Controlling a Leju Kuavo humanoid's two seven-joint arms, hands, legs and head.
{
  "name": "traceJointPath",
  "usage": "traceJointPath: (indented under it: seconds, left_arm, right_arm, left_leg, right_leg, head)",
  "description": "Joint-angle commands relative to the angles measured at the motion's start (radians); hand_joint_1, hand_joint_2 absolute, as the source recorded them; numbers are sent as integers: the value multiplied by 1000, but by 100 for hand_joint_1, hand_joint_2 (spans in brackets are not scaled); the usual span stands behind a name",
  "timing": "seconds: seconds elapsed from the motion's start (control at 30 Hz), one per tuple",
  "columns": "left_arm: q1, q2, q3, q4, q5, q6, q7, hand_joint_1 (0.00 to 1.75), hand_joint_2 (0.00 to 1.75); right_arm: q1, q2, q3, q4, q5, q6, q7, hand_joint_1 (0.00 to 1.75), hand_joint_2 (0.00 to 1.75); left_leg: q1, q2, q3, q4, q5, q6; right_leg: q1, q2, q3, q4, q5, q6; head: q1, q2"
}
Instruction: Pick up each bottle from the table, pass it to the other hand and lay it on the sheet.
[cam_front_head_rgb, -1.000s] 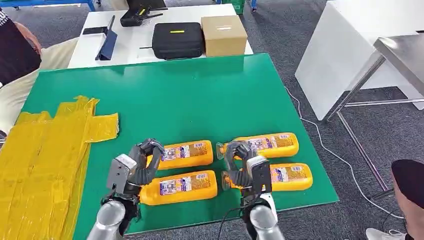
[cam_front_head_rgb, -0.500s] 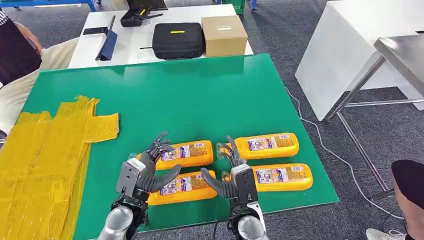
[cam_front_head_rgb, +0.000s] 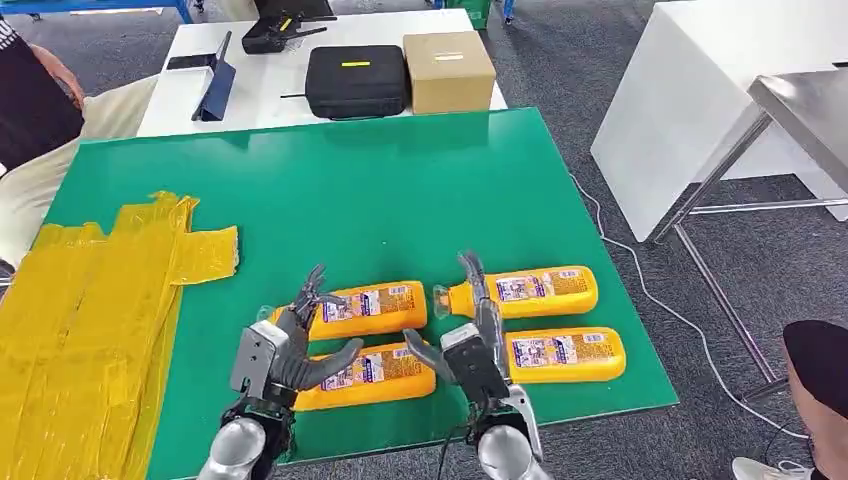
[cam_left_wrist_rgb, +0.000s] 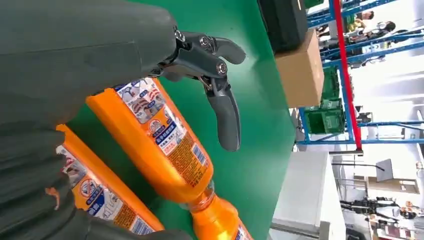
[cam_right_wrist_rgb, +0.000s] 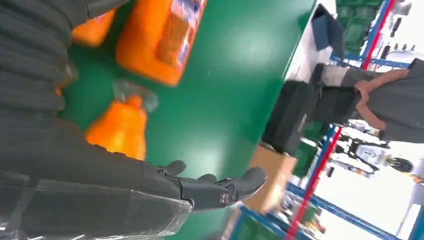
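Note:
Four orange bottles lie flat on the green table (cam_front_head_rgb: 400, 190) in two pairs: near-left (cam_front_head_rgb: 372, 374), far-left (cam_front_head_rgb: 372, 306), far-right (cam_front_head_rgb: 535, 289) and near-right (cam_front_head_rgb: 570, 352). My left hand (cam_front_head_rgb: 292, 345) hovers over the cap ends of the left pair with its fingers spread and nothing in it. My right hand (cam_front_head_rgb: 468, 335) is over the cap ends of the right pair, also spread and holding nothing. In the left wrist view the fingers (cam_left_wrist_rgb: 226, 112) stand apart above the far-left bottle (cam_left_wrist_rgb: 160, 145). The right wrist view shows a clear-capped bottle (cam_right_wrist_rgb: 120, 127). The yellow sheet (cam_front_head_rgb: 90, 310) covers the table's left side.
Behind the green table stands a white table with a black case (cam_front_head_rgb: 355, 80) and a cardboard box (cam_front_head_rgb: 448, 70). A person (cam_front_head_rgb: 30, 100) sits at the far left and another (cam_front_head_rgb: 815, 385) at the near right. A steel table (cam_front_head_rgb: 800, 100) stands to the right.
Both hands have gone from curled fingers to spread fingers. The right hand has hardly moved and is still over the cap ends of the right pair of bottles. The bottles have not moved.

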Motion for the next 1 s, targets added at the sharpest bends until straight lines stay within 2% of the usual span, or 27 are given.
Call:
traceJointPath:
  seconds: [0.03,0.07,0.1,0.3,0.37,0.47,0.53,0.6,0.67,0.83,0.87,1.0]
  left_arm:
    - [-35,7,52,110,9,-13,-17,0,175]
    - [-38,4,57,113,12,-10,-17,0,175]
    - [-36,2,63,110,13,-5,-17,0,175]
    - [-30,3,68,101,13,-1,-16,0,175]
    - [-22,0,72,92,12,0,-16,0,175]
    - [2,7,82,73,17,5,-17,0,175]
    - [5,8,92,80,25,1,-25,0,175]
    - [-2,10,100,99,36,-7,-40,0,175]
    - [-4,11,103,106,41,-10,-45,0,175]
    - [-8,10,93,118,52,-17,-52,0,175]
    - [-9,10,91,121,56,-18,-54,0,175]
    - [-10,14,101,126,60,-21,-62,0,175]
  right_arm:
    - [-53,-128,-3,-91,112,60,106,0,175]
    - [-63,-144,0,-86,127,80,129,0,175]
    - [-67,-150,-4,-89,148,82,145,0,0]
    - [-72,-158,-16,-96,162,90,159,0,0]
    - [-69,-166,-13,-101,190,99,176,0,0]
    - [-72,-236,-27,-82,210,135,198,0,0]
    - [-79,-286,-35,-45,143,191,208,0,0]
    - [-31,-344,-53,-38,109,219,203,0,0]
    - [1,-360,-62,-44,114,225,210,0,0]
    - [103,-404,-114,-122,250,241,307,0,0]
    - [144,-418,-122,-154,318,240,321,0,175]
    - [275,-475,-130,-249,435,277,359,0,175]
  left_leg:
    - [0,0,3,-2,-1,-1]
    - [0,1,5,-2,-1,-2]
    - [0,0,3,-1,0,-1]
    - [0,0,2,-1,0,-1]
    - [0,1,9,-3,-2,-3]
    - [0,0,2,-1,0,-1]
    - [0,1,6,-2,-1,-2]
    - [0,0,7,-3,-1,-1]
    - [0,-2,6,-3,0,-1]
    - [-1,-5,6,-3,-1,-1]
    - [-1,-5,4,-2,-1,-1]
    - [-2,-9,5,-2,-2,-2]
  right_leg:
    - [0,-1,3,-1,-1,0]
    - [0,-1,5,-2,-1,0]
    - [0,-1,3,-1,0,0]
    - [0,0,1,-1,0,0]
    - [0,-2,8,-3,-2,0]
    - [0,-1,2,-1,0,0]
    - [0,-1,5,-2,-1,0]
    - [0,-2,7,-4,-1,1]
    - [0,-4,7,-4,-1,1]
    - [0,-5,7,-3,-2,0]
    - [0,-5,5,-2,-2,0]
    - [-1,-10,7,-2,-4,0]
  head:
    - [0,0]
    - [0,0]
    - [0,0]
    - [0,0]
    - [0,0]
    - [0,0]
    - [0,0]
    - [0,0]
    - [0,0]
    - [0,0]
    - [0,0]
    - [0,0]
